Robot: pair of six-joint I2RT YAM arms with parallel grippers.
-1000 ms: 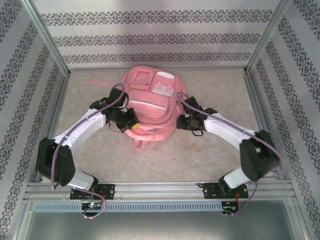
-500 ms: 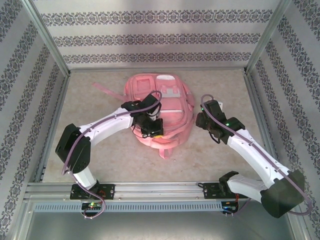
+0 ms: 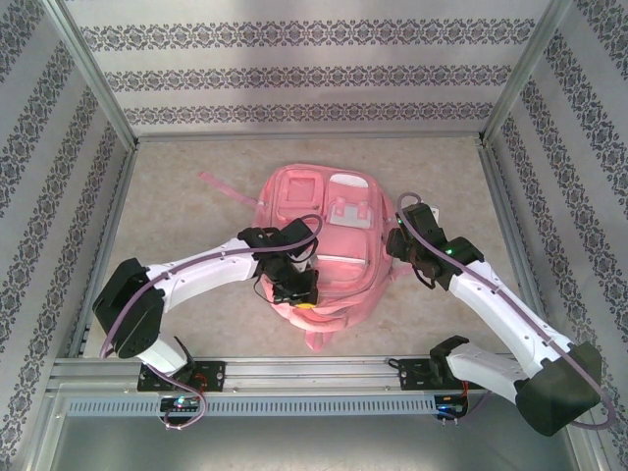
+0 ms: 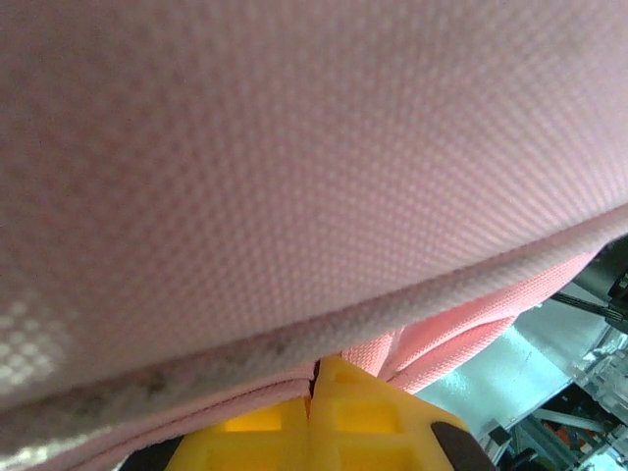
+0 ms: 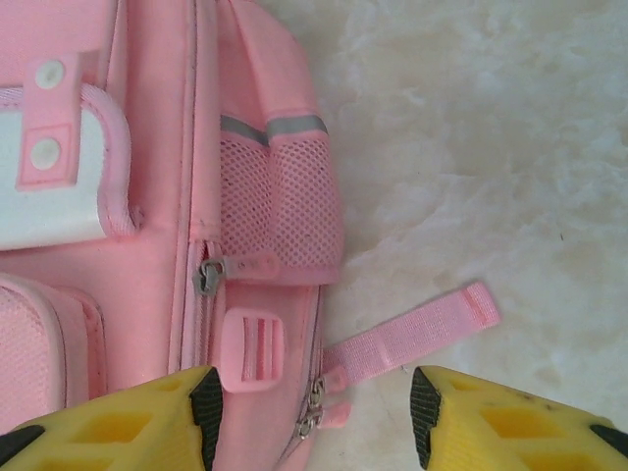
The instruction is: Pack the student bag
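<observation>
— Where's the student bag?
— Flat on the desk, mid-way back, pockets up.
— And the hands?
— Left hand: fingers together, nosed into its pink fabric. Right hand: spread open over the bag's right edge, by a loose strap.

Both bend inward: left arm, right arm.
The left tool has fingers pressed together; the right tool points down, fingers apart.

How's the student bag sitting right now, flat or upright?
Flat on its back: in the top view the student bag lies on the table with its front pockets facing up.
</observation>
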